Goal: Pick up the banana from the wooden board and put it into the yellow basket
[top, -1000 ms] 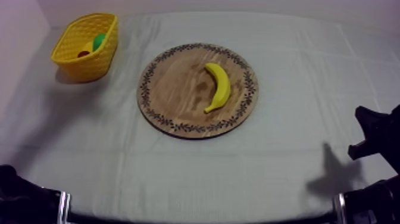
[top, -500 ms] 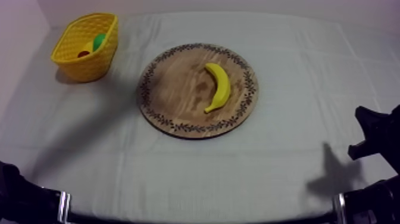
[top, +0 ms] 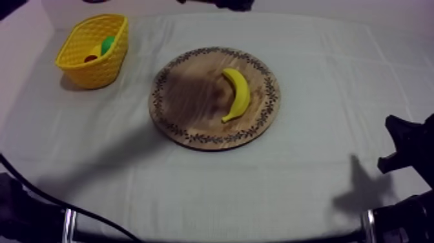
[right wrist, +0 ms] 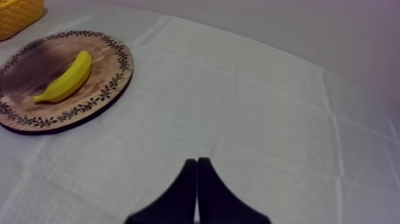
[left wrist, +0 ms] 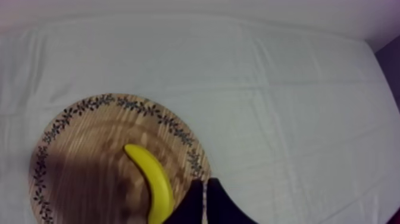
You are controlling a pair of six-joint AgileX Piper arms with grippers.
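In the approach step, the left gripper, closed empty like the right gripper, hovered by the banana on the wooden board and needed opening to grasp; the yellow basket sat at the board's ten o'clock.

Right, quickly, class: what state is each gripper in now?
Left gripper: shut, holding nothing, near the banana.
Right gripper: shut, holding nothing.

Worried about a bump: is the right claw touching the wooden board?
Apart. The right wrist view shows bare cloth between the right claw and the wooden board.
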